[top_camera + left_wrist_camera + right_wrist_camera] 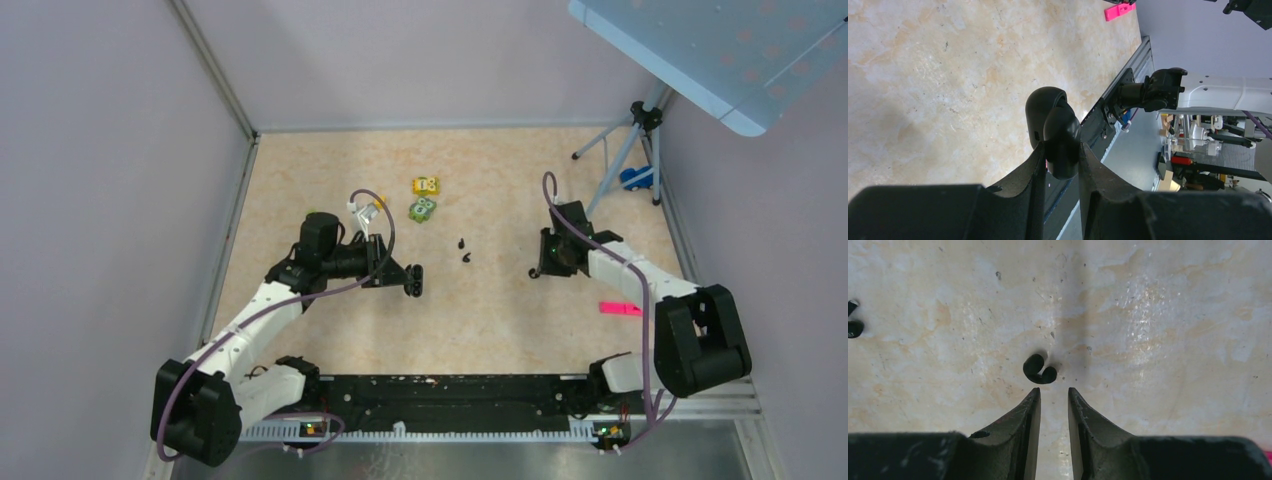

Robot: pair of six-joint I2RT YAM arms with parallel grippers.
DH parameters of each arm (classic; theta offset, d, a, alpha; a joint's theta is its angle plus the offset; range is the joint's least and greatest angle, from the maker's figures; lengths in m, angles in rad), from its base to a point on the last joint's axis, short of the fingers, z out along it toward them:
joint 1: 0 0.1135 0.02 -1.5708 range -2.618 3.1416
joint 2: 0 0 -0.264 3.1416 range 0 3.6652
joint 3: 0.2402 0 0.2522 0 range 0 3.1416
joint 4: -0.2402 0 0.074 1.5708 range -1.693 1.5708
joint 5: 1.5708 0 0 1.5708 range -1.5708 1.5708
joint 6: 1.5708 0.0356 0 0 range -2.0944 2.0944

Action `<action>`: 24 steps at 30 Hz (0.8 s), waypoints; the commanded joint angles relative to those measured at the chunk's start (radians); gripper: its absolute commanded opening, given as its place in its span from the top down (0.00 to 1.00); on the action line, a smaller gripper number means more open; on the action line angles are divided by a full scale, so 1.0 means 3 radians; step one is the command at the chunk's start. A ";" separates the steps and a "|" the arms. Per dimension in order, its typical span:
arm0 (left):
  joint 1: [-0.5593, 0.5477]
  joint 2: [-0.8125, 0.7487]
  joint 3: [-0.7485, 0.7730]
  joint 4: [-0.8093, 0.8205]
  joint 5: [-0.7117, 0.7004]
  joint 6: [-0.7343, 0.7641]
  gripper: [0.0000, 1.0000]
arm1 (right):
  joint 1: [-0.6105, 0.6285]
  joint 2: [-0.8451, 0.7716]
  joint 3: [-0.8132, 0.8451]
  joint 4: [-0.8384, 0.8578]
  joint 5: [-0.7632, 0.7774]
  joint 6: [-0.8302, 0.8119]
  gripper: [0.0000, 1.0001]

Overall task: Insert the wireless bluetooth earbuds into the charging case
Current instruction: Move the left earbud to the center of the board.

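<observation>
Black charging case [1054,131] between left fingers [1024,179]

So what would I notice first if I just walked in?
Probably the left gripper, pinching the round black case left of centre. Then two tiny black earbuds lying loose mid-table, and a yellow block and a green block just beyond them.
</observation>
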 commanded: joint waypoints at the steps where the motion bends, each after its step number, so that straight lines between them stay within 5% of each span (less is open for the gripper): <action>1: -0.0002 0.0010 0.0075 0.0130 0.0051 0.0007 1.00 | 0.0024 -0.0028 0.0206 0.0011 -0.0054 -0.0087 0.74; 24: -0.0002 0.0038 0.0054 0.0157 0.0058 -0.0004 1.00 | 0.0212 -0.0251 -0.0253 0.0333 0.0351 0.0711 0.68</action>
